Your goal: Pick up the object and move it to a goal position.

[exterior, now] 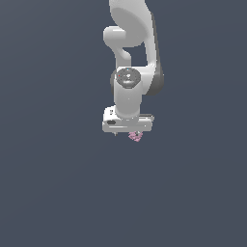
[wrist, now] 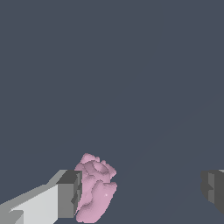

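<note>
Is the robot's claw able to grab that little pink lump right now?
Probably yes. The gripper is open, and the pink object sits between its fingers, right against one finger, with a wide gap to the other. Nothing blocks it; closing should catch it.

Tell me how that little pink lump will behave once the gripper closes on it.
The pink lump looks rigid and rounded, so it probably won't flex. Its bumpy surface may give uneven contact and let it twist. It sits against one finger of the open gripper, so closing would likely push it sideways first.
</note>
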Tool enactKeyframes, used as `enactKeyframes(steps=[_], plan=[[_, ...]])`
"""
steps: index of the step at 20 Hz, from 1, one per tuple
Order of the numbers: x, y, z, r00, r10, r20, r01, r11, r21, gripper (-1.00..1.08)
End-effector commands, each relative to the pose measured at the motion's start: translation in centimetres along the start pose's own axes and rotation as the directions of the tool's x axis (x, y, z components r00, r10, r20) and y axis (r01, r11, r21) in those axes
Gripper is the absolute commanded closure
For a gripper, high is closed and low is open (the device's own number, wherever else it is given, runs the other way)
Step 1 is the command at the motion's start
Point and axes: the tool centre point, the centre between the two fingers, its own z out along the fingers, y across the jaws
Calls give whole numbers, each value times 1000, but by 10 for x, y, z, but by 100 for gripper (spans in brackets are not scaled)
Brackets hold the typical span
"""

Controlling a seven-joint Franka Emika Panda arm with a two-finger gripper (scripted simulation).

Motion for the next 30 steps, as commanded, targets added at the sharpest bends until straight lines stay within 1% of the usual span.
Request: enactKeyframes(steps=[1,10,16,23,30], plan=[[0,0,0,1000,0,0,0,1000,0,-92],[-3,2,7,999,-48,9,48,999,-7,-92],[-4,0,7,999,-35,7,35,999,-7,-92],[-10,-7,13,1000,32,3,-31,999,-7,-92],[-23,-21,22,988,153,-6,-153,988,-6,-92]])
